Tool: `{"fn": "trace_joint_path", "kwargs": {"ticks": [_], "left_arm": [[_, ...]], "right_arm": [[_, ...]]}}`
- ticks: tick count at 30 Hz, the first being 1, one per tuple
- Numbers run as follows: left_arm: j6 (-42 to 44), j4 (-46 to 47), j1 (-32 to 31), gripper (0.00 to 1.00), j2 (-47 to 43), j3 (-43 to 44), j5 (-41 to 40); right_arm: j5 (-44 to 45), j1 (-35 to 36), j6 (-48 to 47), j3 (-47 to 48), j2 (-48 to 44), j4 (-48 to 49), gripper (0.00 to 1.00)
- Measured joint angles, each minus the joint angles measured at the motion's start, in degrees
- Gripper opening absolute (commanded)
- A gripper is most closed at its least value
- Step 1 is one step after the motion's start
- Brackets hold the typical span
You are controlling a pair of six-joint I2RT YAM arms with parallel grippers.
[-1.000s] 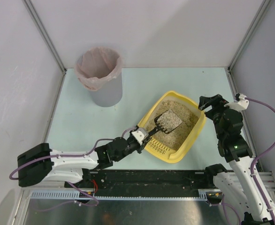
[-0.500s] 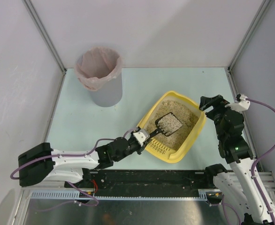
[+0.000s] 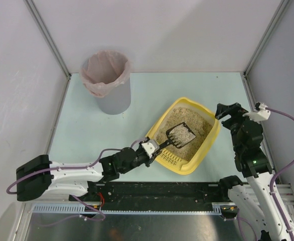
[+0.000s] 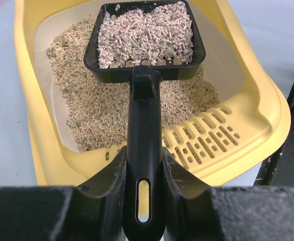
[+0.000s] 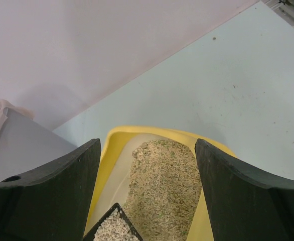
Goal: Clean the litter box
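The yellow litter box (image 3: 213, 134) sits right of centre, holding beige litter, with its slotted grille (image 3: 169, 157) at the near-left end. It also shows in the left wrist view (image 4: 257, 115) and the right wrist view (image 5: 118, 145). My left gripper (image 3: 148, 148) is shut on the handle of a black scoop (image 4: 145, 150), whose head (image 3: 180, 133) is full of litter and held just above the box. My right gripper (image 3: 224, 111) is open and empty, over the box's far-right rim.
A grey bin with a pink liner (image 3: 107, 80) stands at the back left of the pale green table. Its edge shows in the right wrist view (image 5: 16, 145). Grey walls close the sides and back.
The scoop head has barely moved, still with its load. The right arm has shifted slightly right.
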Motion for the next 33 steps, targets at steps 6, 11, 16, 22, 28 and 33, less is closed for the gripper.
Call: {"fn": "trace_joint_path", "kwargs": {"ticks": [6,11,16,22,28,33], "left_arm": [[0.11,-0.96,-1.27,0.00,-1.38,-0.11,-0.96],[0.44,-1.20,-1.70,0.00,-2.34,-0.09,-1.79],[0.02,-2.60,-2.32,0.00,-3.37,-0.13,-0.13],[0.07,-5.73,-4.09,0.00,-5.44,-0.68,-1.27],[0.44,-7.30,-4.98,0.00,-5.14,-0.59,-2.51],[0.94,-8.83,-6.25,0.00,-4.46,-0.57,-4.24]], "right_arm": [[0.50,0.00,0.00,0.00,-0.70,-0.26,0.81],[0.74,0.00,0.00,0.00,-0.76,-0.37,0.81],[0.76,0.00,0.02,0.00,-0.59,-0.50,0.81],[0.79,0.00,0.04,0.00,0.48,-0.63,0.81],[0.74,0.00,0.20,0.00,1.53,-0.63,0.81],[0.79,-0.02,0.17,-0.02,1.53,-0.63,0.81]]}}
